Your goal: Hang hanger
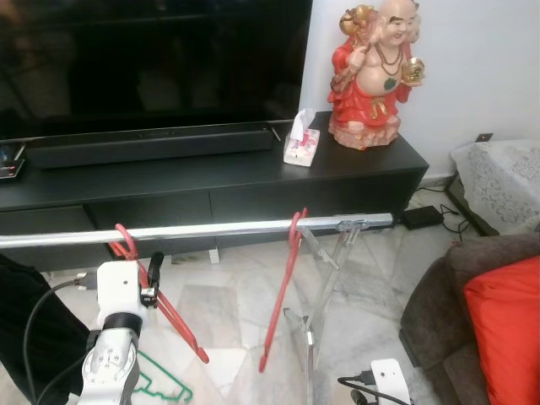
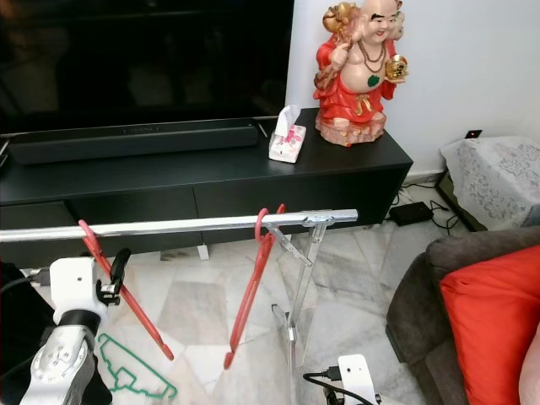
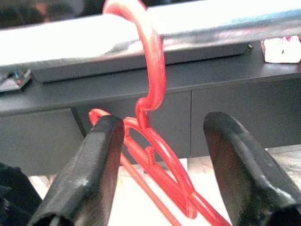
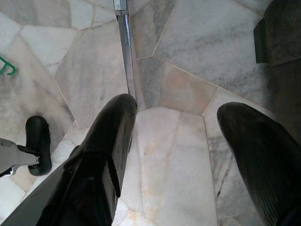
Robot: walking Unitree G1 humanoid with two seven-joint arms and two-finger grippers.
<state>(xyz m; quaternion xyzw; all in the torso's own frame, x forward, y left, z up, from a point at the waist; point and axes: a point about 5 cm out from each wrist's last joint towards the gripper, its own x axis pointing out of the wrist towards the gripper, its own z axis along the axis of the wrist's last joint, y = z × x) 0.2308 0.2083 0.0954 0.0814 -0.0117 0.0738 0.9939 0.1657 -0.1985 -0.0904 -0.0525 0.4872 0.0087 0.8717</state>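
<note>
Red hanger (image 1: 160,295) hooked over the rail (image 1: 211,229), hanging tilted; left claw (image 3: 160,165) open, fingers either side, not gripping; right claw (image 4: 183,160) open over the floor; likely light, stiff, slippery plastic; best held at the neck below the hook.

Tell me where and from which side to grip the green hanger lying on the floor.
Grip the green hanger on a thin bar near its hook end, coming straight down from above with the fingers astride the bar. It lies flat on the marble floor, so no side approach gets under it. The left gripper, open by the red hanger hooked on the rail, is probably nearer.
</note>
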